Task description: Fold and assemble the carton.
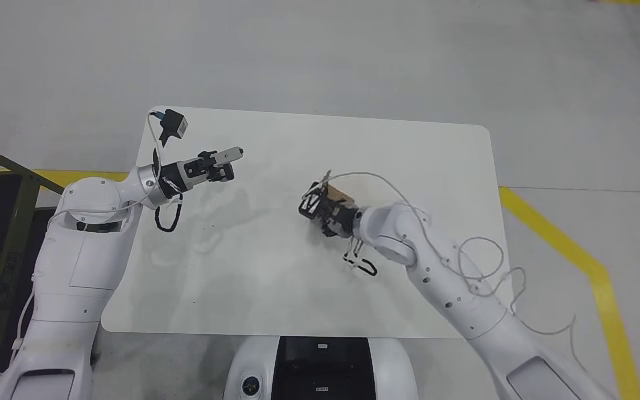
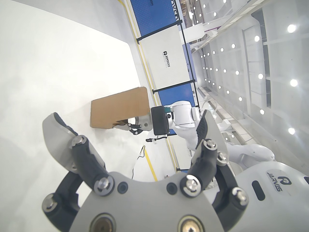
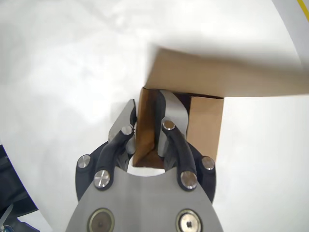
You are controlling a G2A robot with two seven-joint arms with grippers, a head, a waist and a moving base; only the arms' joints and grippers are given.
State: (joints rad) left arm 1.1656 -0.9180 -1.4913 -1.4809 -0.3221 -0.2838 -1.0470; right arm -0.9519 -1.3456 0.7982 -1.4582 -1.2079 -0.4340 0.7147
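Right wrist: carton between fingers (loose)

Behind the table, in the upper centre of the left wrist view, a blue panel carries a logo and a line of white lettering. Just below it, mid-frame, a white panel bears the same logo with dark lettering and a smaller line beneath.

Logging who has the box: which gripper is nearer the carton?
Right. The right gripper is opening around a panel of the carton; the left gripper is open, well apart from the carton and holding nothing.
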